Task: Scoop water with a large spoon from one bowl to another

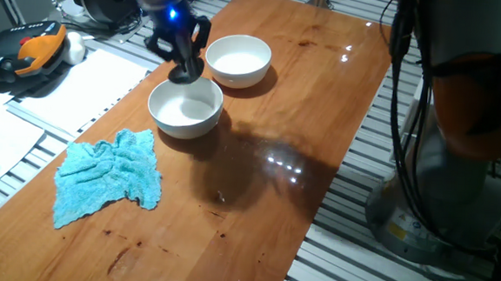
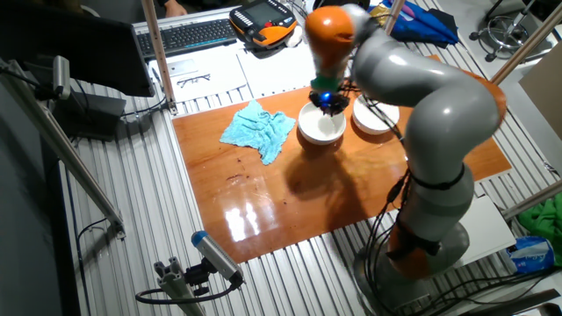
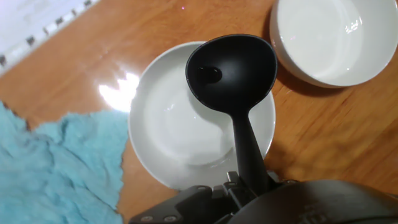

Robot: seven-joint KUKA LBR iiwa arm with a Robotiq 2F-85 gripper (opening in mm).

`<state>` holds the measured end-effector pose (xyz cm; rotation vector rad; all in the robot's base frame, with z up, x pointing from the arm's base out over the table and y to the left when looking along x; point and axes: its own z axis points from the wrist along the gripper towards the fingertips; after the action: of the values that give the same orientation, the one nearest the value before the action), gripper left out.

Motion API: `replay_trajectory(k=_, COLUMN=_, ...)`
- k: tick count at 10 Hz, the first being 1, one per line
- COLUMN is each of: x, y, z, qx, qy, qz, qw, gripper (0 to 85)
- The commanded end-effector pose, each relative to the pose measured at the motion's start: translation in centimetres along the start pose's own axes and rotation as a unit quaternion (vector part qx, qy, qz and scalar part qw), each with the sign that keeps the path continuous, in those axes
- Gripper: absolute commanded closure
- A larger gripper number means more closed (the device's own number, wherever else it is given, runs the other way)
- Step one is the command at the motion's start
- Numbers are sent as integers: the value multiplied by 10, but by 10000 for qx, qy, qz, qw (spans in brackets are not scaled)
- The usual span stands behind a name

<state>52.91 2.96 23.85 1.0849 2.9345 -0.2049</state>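
Observation:
My gripper (image 1: 185, 67) is shut on the black ladle and holds it over the nearer white bowl (image 1: 185, 110). In the hand view the ladle's deep cup (image 3: 231, 71) hangs upright above this bowl's (image 3: 168, 124) far right rim, and its handle (image 3: 249, 149) runs down into my gripper (image 3: 239, 186). A small glossy spot sits inside the cup. The second white bowl (image 1: 238, 60) stands just behind, touching or nearly touching the first, and shows in the hand view (image 3: 333, 37) at the upper right. Water is too faint to tell in either bowl. The handle's red tip is hidden.
A crumpled blue cloth (image 1: 109, 175) lies on the wooden table (image 1: 264, 202) left of the bowls, and also shows in the hand view (image 3: 56, 162). Papers (image 1: 79, 86) and an orange-black pendant (image 1: 29, 49) lie past the table's left edge. The arm's base (image 2: 421, 246) stands at the right.

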Motion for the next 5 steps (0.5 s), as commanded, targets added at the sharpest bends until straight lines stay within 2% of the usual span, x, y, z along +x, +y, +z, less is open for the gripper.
replay_trajectory(k=1, x=-3, y=-3, z=-2, qx=42, qy=87, qz=984, qw=9951, gripper=850)
replay_trajectory(k=4, x=-9, y=-10, z=-6, qx=149, qy=-130, qz=1207, qw=9925, gripper=850)
replay_trajectory(k=5, x=-14, y=-14, z=-7, qx=109, qy=-135, qz=1350, qw=9907, gripper=850)
